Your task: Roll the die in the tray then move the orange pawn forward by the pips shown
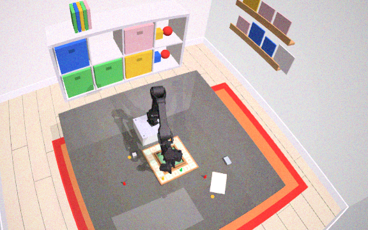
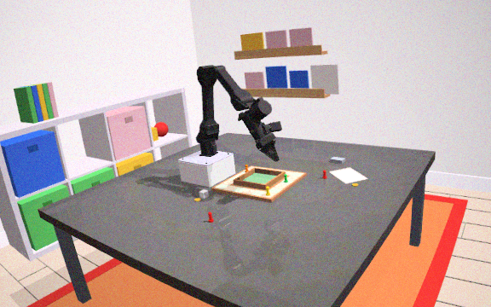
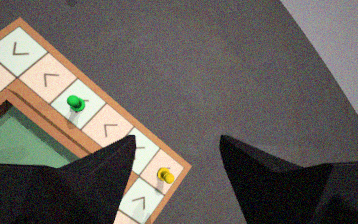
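The die (image 1: pixel 134 154) (image 2: pixel 203 194), a small pale cube, lies on the table beside the board (image 1: pixel 188 157) (image 2: pixel 228 188). Its top pips are too small to read. The orange pawn (image 2: pixel 246 169) stands on the board near the robot's base; the arm hides it in the top view. The brown-rimmed tray (image 2: pixel 251 184) (image 3: pixel 50 120) with a green floor sits empty in the board's middle. My gripper (image 2: pixel 276 159) (image 3: pixel 178 141) is open and empty, in the air above the board area. A green pawn (image 1: pixel 181 170) (image 2: pixel 285 178) (image 3: pixel 75 103) and a yellow pawn (image 1: pixel 163 178) (image 2: pixel 268 191) (image 3: pixel 165 175) stand on the board's track.
One red pawn (image 1: pixel 124 183) (image 2: pixel 210 217) and another red pawn (image 1: pixel 205 176) (image 2: pixel 325 174) stand off the board. A yellow disc (image 1: pixel 129 157) (image 2: pixel 197 199) lies near the die. White paper (image 1: pixel 218 183) (image 2: pixel 348 175), a second yellow disc (image 1: pixel 212 196) (image 2: pixel 355 184) and a grey box (image 1: pixel 227 160) (image 2: pixel 337 160) lie farther off.
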You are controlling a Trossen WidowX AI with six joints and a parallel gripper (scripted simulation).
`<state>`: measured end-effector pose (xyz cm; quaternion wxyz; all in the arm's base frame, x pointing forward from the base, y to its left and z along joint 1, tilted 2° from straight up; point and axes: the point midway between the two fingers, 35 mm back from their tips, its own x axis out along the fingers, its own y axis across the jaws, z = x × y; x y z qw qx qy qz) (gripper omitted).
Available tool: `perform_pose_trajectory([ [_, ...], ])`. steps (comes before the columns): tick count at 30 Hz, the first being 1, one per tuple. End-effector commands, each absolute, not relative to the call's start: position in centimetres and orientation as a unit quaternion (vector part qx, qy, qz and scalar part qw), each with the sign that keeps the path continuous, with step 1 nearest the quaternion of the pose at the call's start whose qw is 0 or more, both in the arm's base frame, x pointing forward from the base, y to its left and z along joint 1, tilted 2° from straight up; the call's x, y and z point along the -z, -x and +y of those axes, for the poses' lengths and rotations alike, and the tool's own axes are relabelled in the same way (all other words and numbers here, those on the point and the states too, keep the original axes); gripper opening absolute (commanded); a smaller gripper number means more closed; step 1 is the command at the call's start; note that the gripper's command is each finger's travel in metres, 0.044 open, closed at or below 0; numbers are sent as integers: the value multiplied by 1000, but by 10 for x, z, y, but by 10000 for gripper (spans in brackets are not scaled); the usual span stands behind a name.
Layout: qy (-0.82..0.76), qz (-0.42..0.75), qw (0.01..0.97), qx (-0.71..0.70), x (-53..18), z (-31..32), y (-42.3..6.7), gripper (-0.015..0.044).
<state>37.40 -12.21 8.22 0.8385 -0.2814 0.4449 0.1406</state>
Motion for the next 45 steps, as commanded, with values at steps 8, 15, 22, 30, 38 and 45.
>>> perform_pose_trajectory([
  [8,108,602,791,-9,-30,-216,-250,275],
  [15,-41,679,730,67,-2,-236,-137,275],
  [22,-75,690,715,80,2,-230,-115,275],
  [30,-75,690,715,80,18,-230,-116,275],
  [38,-75,690,715,79,31,-231,-116,275],
  [45,-75,690,715,79,42,-230,-117,275],
])
